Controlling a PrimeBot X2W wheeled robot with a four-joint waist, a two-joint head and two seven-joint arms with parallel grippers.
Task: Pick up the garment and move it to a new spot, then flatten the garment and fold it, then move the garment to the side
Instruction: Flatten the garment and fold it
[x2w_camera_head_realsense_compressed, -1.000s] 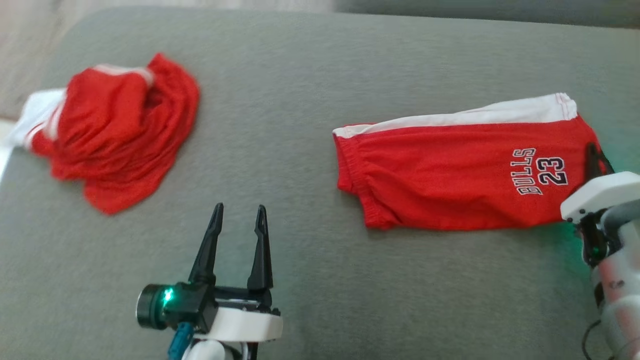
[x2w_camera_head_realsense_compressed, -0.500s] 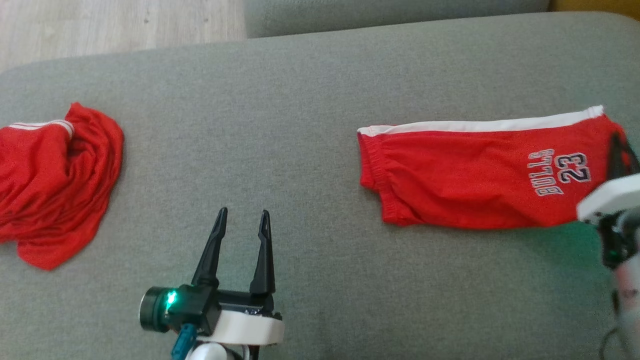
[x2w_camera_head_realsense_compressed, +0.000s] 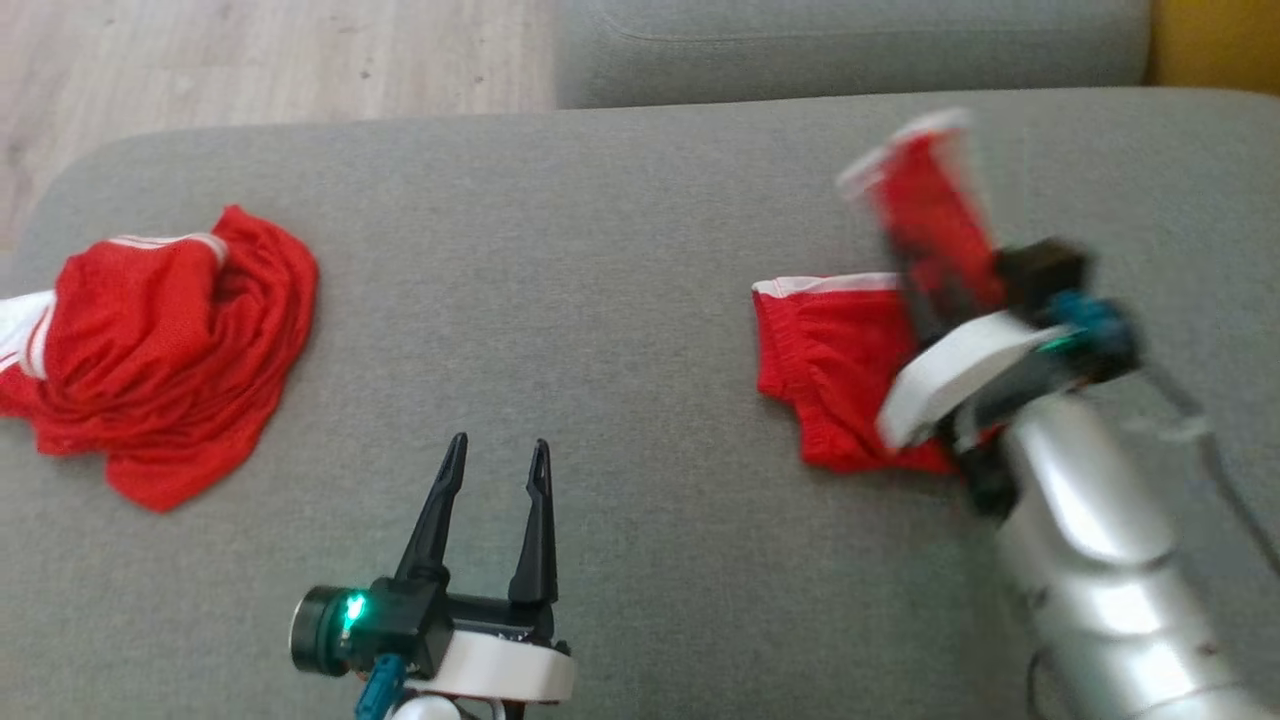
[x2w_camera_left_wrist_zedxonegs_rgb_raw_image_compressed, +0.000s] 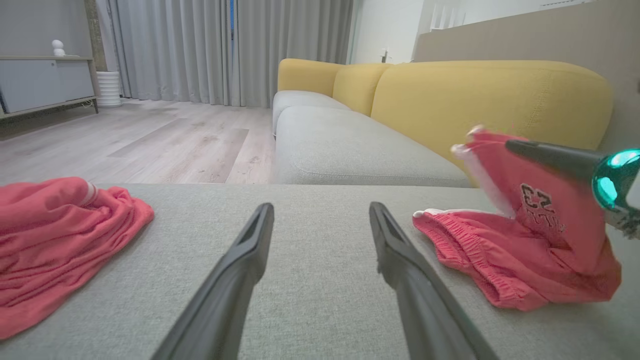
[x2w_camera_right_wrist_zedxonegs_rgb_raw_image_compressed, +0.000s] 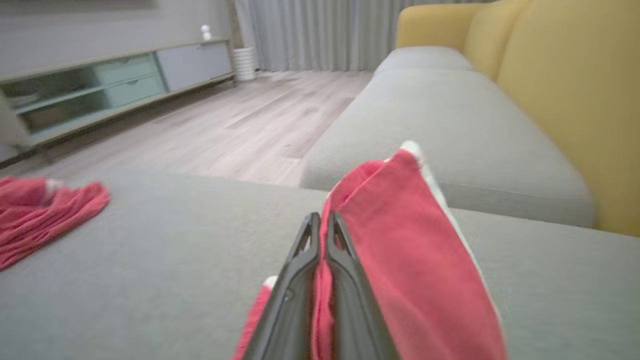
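The garment is a pair of red shorts with a white side stripe, lying at the right of the grey cushion. My right gripper is shut on its leg end and holds that end raised above the waistband half. The right wrist view shows the red cloth pinched between the closed fingers of the right gripper. In the left wrist view the lifted half with the number 23 stands up beside the right gripper. My left gripper is open and empty near the front edge.
A second crumpled red garment lies at the cushion's left end. A grey sofa seat with a yellow back stands beyond the cushion. Wood floor lies past the far left edge.
The head camera has shifted. My right gripper has lifted the numbered leg end of the shorts off the cushion and swung it left over the waistband half. The left gripper has stayed put.
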